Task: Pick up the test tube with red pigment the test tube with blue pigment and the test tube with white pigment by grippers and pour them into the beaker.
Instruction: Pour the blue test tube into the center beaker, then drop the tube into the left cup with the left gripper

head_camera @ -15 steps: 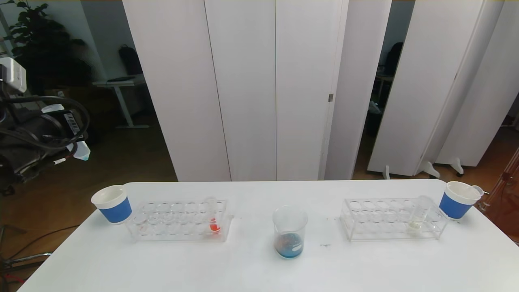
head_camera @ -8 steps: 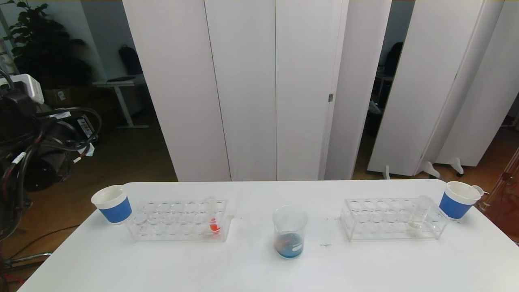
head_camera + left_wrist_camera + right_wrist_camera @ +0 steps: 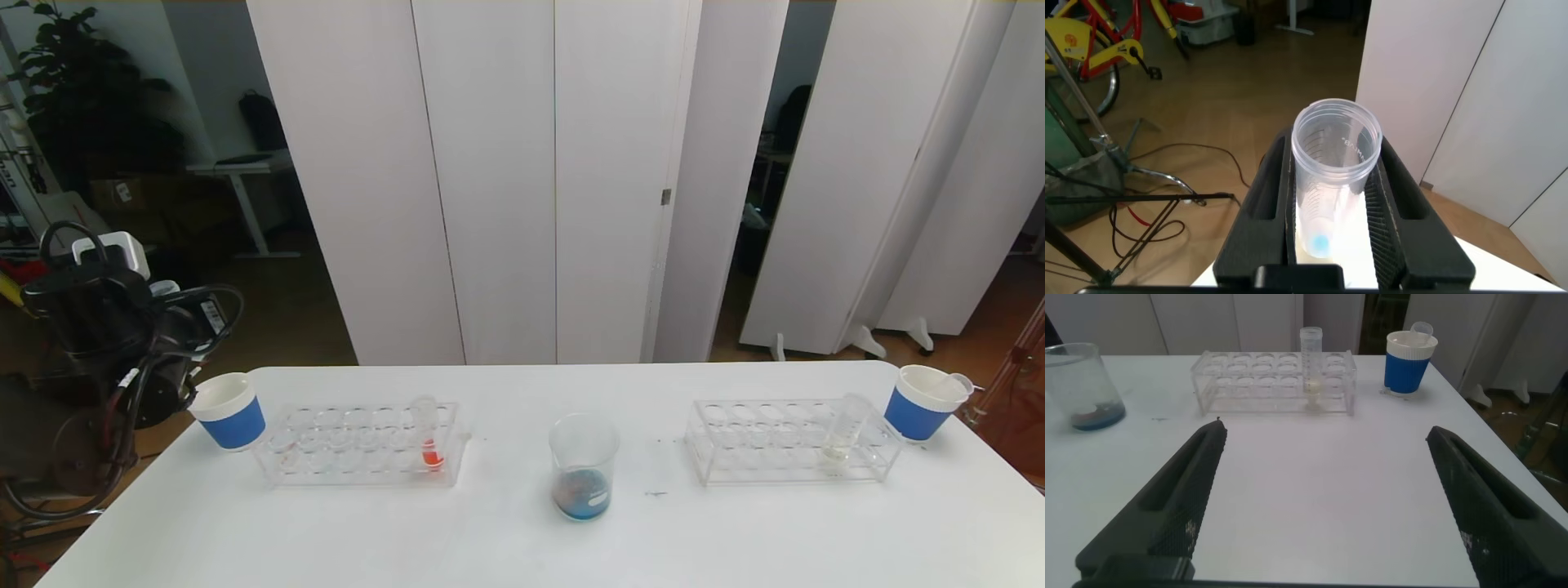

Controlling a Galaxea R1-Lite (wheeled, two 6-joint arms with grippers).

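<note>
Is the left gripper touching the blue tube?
Touching. Left wrist view shows the left gripper fingers pressed against both sides of the blue tube.

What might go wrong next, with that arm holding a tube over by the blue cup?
Three things, I'd guess. The left gripper, shut on the test tube with blue pigment, sits close to the left paper cup and may knock it over. The tube, with a blue trace inside, might drip when tilted. Later, the right gripper must lift the test tube with white pigment without dragging its light rack.

Bright, even light on table (image 3: 506, 547); bkgd dim; wrist-view foregrounds blurred.
</note>
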